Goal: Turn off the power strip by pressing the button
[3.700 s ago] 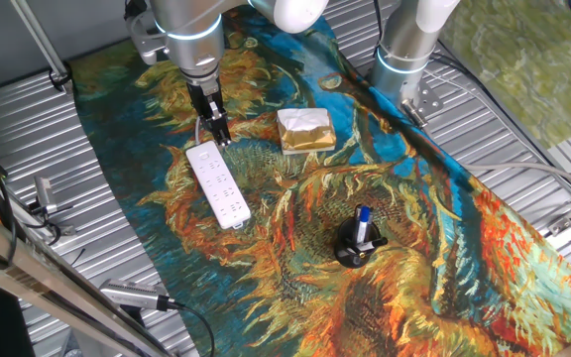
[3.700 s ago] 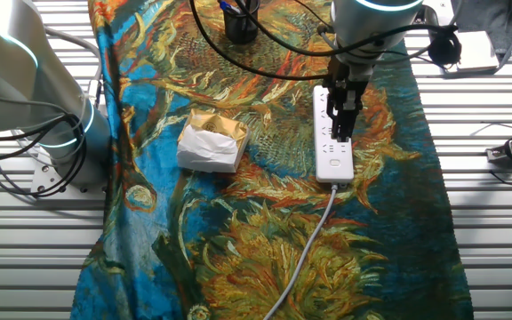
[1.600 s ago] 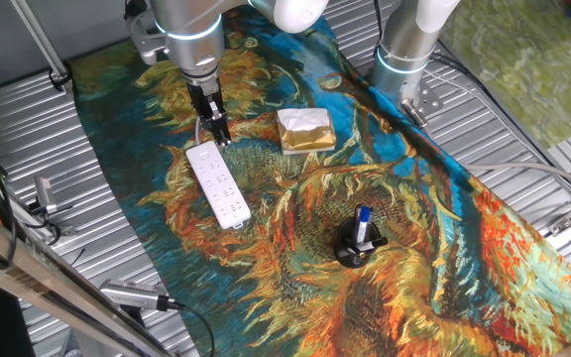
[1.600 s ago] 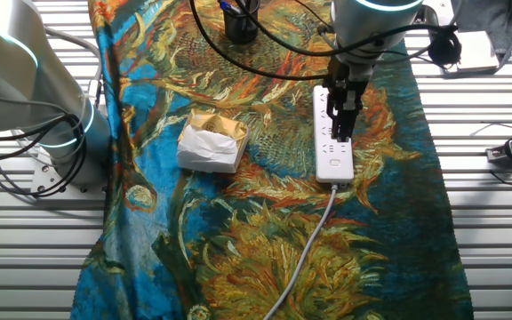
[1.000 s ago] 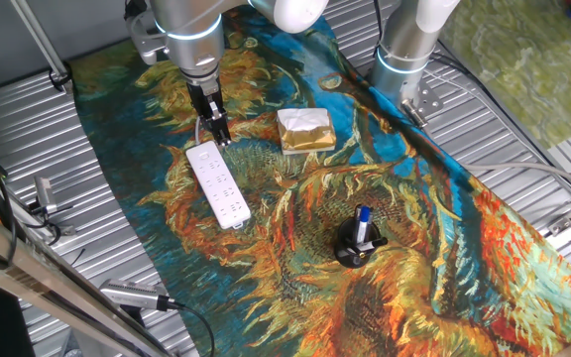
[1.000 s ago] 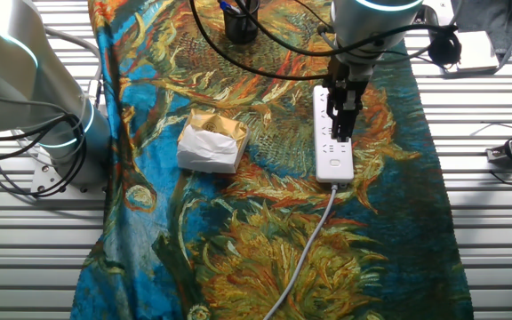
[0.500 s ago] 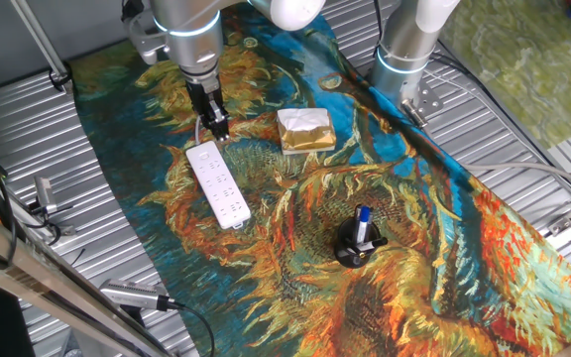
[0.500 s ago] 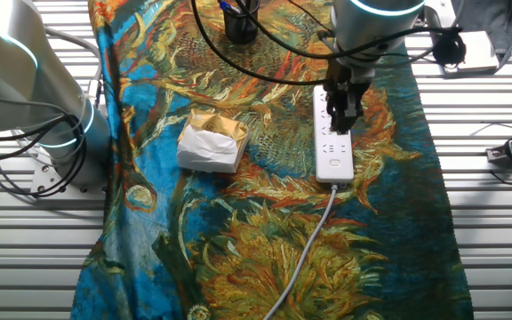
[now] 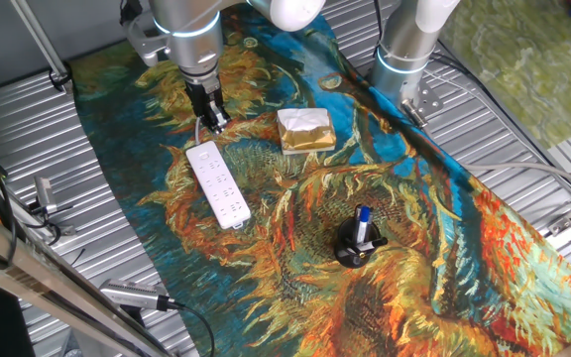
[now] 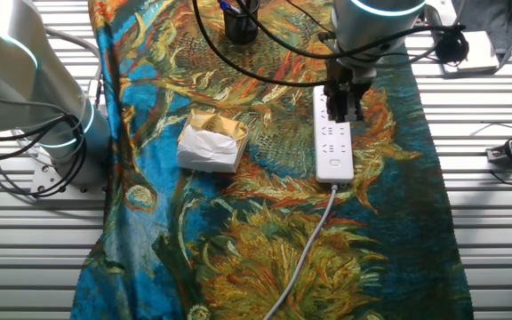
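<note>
A: Where the white power strip [image 9: 218,183] [image 10: 333,135] lies flat on the sunflower-print cloth [image 9: 295,213] [image 10: 265,231] covering the table [image 9: 28,139] [image 10: 496,249], what stands above it?

B: The claw [image 9: 215,123] [image 10: 344,111] hangs point-down over the strip's corded end. In the other fixed view its tip overlaps the socket rows, short of the end.

A: Is the claw spread or pressed together?

B: I cannot tell; neither view resolves how far apart the tips are. They do not touch the strip.

A: And the button [image 10: 333,163]?

B: A small white switch on the corded end, just before the white cord [image 10: 305,258], showing uncovered beyond the claw.

A: What else is on the cloth?

B: A gold-wrapped block [image 9: 305,130] [image 10: 211,140] lies apart beside the strip, and a black holder with a blue pen [image 9: 359,241] stands well apart.
</note>
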{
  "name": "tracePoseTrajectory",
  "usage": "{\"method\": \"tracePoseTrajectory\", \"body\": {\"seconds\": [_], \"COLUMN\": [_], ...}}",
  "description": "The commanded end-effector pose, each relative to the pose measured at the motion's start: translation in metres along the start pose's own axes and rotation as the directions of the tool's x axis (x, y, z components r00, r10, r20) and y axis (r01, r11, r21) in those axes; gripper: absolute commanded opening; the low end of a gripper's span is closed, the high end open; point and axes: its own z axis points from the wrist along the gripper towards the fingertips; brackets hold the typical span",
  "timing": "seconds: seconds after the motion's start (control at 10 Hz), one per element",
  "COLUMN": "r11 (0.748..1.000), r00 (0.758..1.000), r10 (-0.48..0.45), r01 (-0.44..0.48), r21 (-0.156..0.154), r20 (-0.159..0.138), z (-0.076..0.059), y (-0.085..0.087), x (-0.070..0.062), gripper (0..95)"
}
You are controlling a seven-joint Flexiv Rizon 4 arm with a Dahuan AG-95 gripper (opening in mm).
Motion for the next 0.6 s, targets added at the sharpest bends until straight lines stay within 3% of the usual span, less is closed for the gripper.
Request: {"method": "tracePoseTrajectory", "body": {"seconds": [0.1,0.6], "r11": [1.000,0.995], "r00": [1.000,0.995], "r10": [-0.007,-0.095], "r01": [0.007,0.095], "r21": [0.003,0.002], "r20": [-0.002,0.001], "z": [0.0000,-0.0001], "y": [0.0000,0.0001], "x": [0.0003,0.0006], "gripper": [0.0,0.0]}}
